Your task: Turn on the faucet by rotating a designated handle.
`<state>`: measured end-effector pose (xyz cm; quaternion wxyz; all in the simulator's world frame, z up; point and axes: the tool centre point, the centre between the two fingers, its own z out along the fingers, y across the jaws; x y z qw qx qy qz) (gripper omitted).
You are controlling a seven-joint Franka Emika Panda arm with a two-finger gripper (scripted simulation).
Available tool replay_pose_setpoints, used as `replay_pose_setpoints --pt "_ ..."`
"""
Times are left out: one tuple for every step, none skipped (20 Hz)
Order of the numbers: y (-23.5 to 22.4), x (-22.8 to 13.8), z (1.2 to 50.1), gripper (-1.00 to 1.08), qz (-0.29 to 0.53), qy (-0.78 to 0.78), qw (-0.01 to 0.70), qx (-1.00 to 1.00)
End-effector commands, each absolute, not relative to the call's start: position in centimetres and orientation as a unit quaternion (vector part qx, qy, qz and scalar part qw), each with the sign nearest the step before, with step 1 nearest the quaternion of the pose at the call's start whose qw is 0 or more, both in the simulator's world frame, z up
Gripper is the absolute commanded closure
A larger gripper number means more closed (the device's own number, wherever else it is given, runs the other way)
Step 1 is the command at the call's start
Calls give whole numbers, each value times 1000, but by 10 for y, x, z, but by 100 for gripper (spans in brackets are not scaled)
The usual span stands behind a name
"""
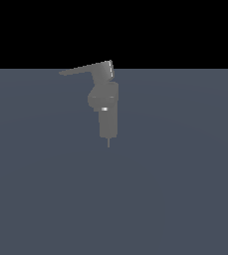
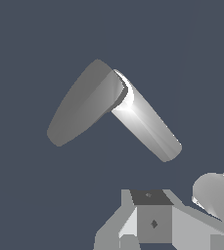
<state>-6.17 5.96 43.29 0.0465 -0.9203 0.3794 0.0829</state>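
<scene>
The grey faucet (image 1: 108, 112) stands upright on the dark floor, with a bulge mid-way and a small bright band. Its handle (image 1: 83, 69), a long thin lever, sticks out from the top cap toward the exterior view's left. The exterior view shows nothing of my gripper. In the wrist view the faucet (image 2: 145, 124) is seen from above as a bright cylinder, joined to the flat tapering handle (image 2: 81, 107). Blocky grey parts of my gripper (image 2: 152, 219) show at the frame's edge, apart from the faucet and touching nothing. How the fingers stand is unclear.
A flat dark blue-grey floor (image 1: 185, 189) surrounds the faucet on all sides. A rounded light-grey part of the arm (image 2: 213, 193) sits beside the gripper parts in the wrist view.
</scene>
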Motion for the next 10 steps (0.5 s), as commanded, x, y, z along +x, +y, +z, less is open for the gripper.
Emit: replay_pose_setpoints --pt "65 -48 423 108 89 410 42 -907" --pt "67 -43 419 108 91 422 39 -901" --pt "69 -37 414 108 93 433 37 -896" --pt "71 -32 410 108 95 445 34 -890" --pt "73 -27 406 108 97 456 32 -884" --pt "75 -22 401 108 98 468 29 -878" --pt "77 -17 396 108 100 479 26 -872" --pt "79 -12 392 108 101 490 22 -865" --pt "82 -7 387 108 102 502 19 -859" --pt "84 -2 382 108 103 513 16 -852"
